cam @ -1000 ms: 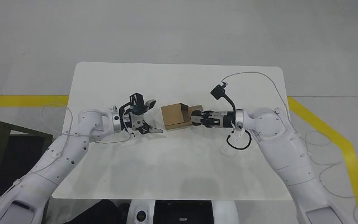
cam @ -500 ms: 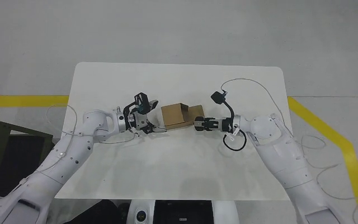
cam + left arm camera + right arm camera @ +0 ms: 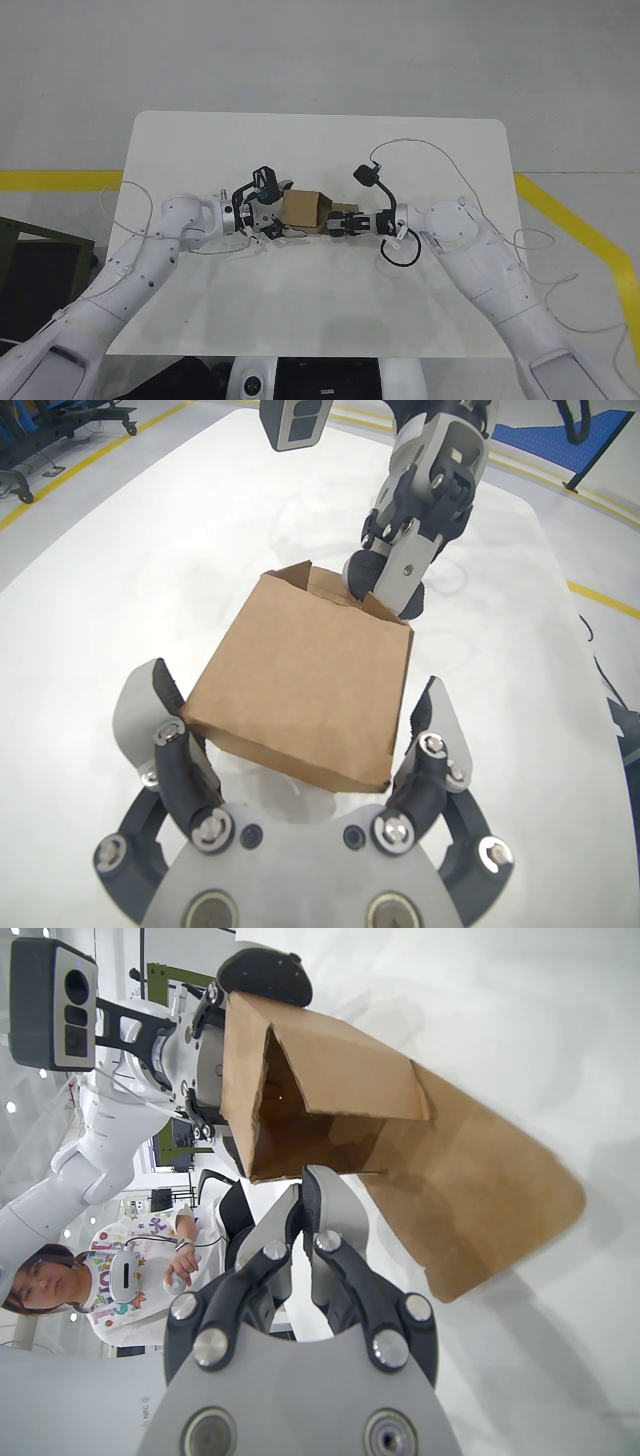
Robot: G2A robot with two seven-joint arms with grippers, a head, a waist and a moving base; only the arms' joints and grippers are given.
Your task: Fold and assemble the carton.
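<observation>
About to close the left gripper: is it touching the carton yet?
Touching. In the left wrist view, one finger of the left gripper meets the carton's near corner; the other stands just clear.

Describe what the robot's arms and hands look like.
The left arm and right arm are smooth white shells. The left hand and right hand have grey metal bases, black links with silver screws, and black ribbed pads. Thin pale cables run along both arms.

Carton [image 3: 303, 209]: plain brown cardboard, 1 end open, 1 long flap sticking out.
Pose: I see it on its side.
Place: middle of the table [image 3: 320, 300].
</observation>
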